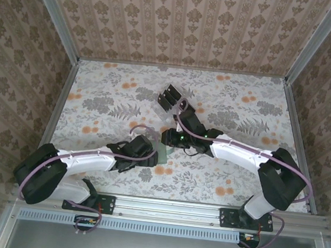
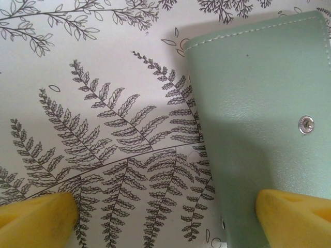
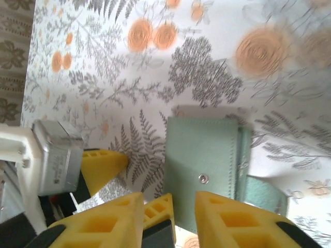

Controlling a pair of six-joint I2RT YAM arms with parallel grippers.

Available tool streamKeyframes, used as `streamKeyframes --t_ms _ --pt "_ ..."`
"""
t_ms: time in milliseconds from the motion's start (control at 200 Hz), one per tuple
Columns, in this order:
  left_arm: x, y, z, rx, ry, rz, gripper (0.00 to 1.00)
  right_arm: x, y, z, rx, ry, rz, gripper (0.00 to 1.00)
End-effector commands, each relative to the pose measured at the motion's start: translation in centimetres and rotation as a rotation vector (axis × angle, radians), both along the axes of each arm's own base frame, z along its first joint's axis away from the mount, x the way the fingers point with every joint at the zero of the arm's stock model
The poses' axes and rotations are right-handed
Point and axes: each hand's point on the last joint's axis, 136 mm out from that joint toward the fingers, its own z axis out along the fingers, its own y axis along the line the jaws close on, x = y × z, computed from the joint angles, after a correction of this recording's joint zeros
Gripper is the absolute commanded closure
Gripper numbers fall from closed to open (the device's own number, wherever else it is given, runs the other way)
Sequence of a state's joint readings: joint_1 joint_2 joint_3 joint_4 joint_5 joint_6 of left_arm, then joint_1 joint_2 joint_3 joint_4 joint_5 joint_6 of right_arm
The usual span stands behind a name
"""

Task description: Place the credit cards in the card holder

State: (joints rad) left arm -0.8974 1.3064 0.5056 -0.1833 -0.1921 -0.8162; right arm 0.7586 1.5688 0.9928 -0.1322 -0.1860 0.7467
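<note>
The sage-green card holder lies flat on the fern-print table with its snap stud facing up, and it shows again under the right wrist. My left gripper is open wide and low over it, its right fingertip above the holder's near edge and the other over bare table. My right gripper hovers above the holder with its jaws apart and nothing between them. The black credit cards stand in a clear rack farther back. In the top view both grippers meet at the holder.
The clear rack stands behind the right gripper, near the table's middle back. Patterned walls close in the table on three sides. The left gripper's yellow fingers sit close beside the right gripper's fingers. Open tabletop lies to the left and right.
</note>
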Motion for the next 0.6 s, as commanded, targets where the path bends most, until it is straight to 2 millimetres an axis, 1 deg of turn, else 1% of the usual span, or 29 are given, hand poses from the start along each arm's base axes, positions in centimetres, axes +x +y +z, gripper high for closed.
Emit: streamKeyframes --t_ms 0,105,290,595 --pt "-1.9 2.7 -2.9 0.120 0.100 0.020 0.00 0.0 -3.0 -1.2 -0.175 0.000 -0.027 0.64" --pt "-2.0 2.6 -3.0 0.119 0.101 0.020 0.00 -0.1 -3.7 -2.3 -0.248 0.016 -0.017 0.63" --pt "-2.0 2.7 -3.0 0.115 0.095 0.022 0.00 0.0 -4.1 -4.2 -0.310 0.037 -0.003 0.64" --pt "-2.0 2.8 -2.9 0.115 0.092 0.024 0.00 0.2 -3.7 -5.8 -0.323 0.066 0.007 0.72"
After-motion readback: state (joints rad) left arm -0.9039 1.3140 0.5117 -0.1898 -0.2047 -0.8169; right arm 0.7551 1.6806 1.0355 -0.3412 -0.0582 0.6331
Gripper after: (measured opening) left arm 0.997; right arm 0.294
